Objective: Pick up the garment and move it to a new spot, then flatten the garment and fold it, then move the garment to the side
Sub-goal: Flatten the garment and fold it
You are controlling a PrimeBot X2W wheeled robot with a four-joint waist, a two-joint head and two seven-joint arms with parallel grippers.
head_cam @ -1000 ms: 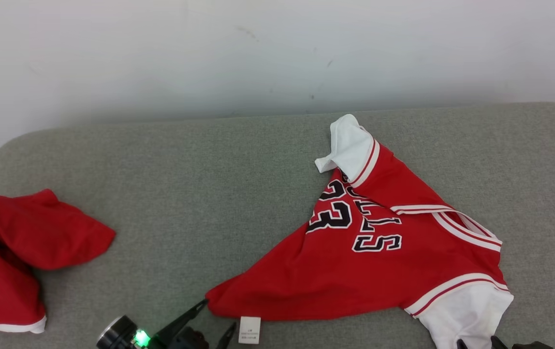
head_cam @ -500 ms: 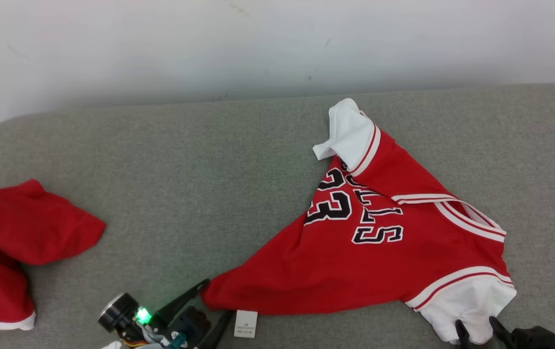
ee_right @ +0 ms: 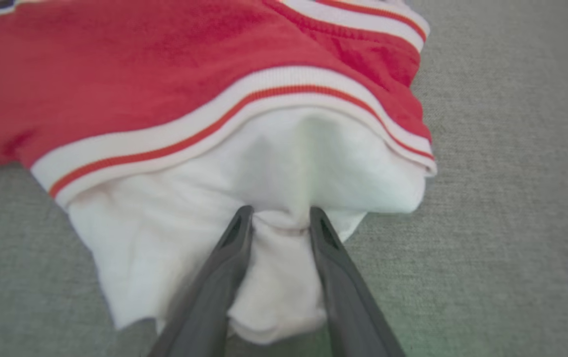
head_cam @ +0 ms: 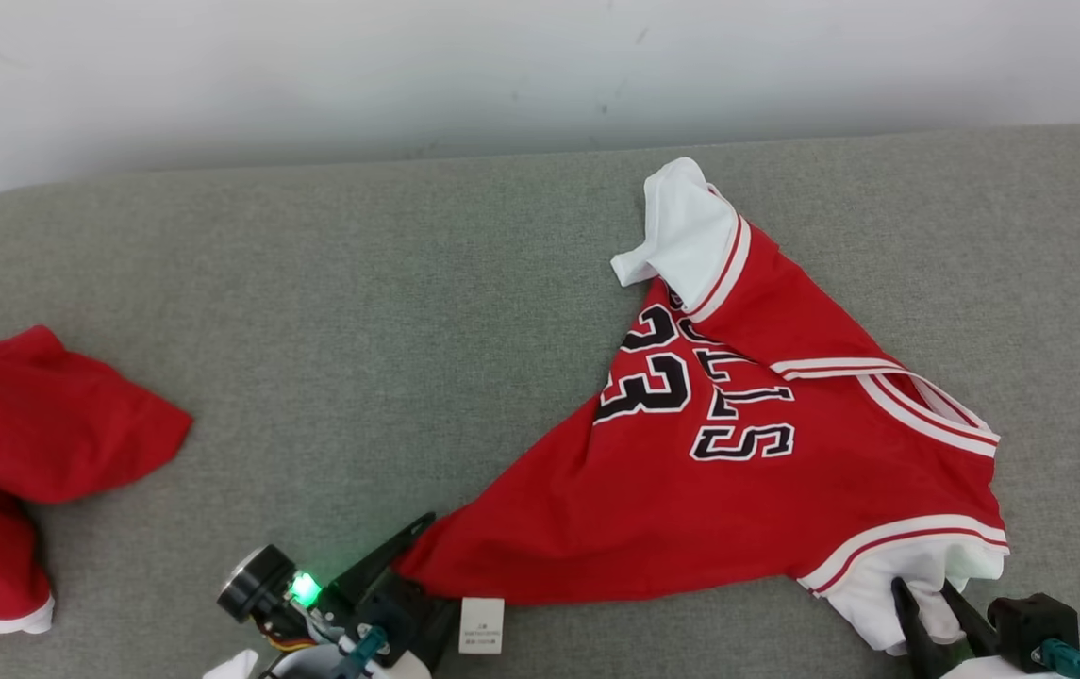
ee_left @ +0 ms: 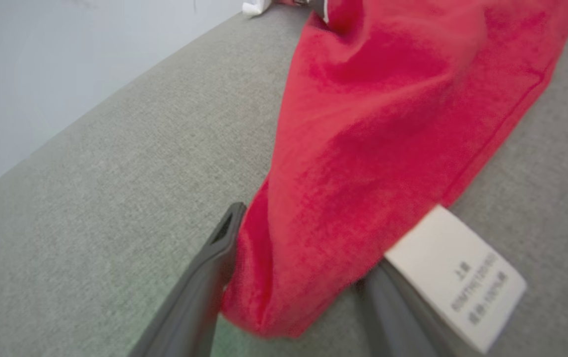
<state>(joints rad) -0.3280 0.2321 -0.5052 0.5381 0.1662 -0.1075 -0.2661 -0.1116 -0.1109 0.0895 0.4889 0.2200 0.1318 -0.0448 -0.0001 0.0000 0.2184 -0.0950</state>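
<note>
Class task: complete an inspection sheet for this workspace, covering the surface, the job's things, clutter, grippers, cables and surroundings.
Surface: grey fabric surface, woven texture.
Job's things: red jersey, rumpled, number 23 showing; care label at its hem.
Clutter: second red garment, heaped at the left edge.
Grippers: left gripper straddles the jersey's hem corner, grip unclear; right gripper pinches the near white sleeve.
Cables: short coloured wires at the left wrist.
Surroundings: pale wall behind.

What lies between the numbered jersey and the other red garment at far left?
Bare grey cushion, per the head view; the left gripper sits at a corner of the jersey, apart from the red garment.
</note>
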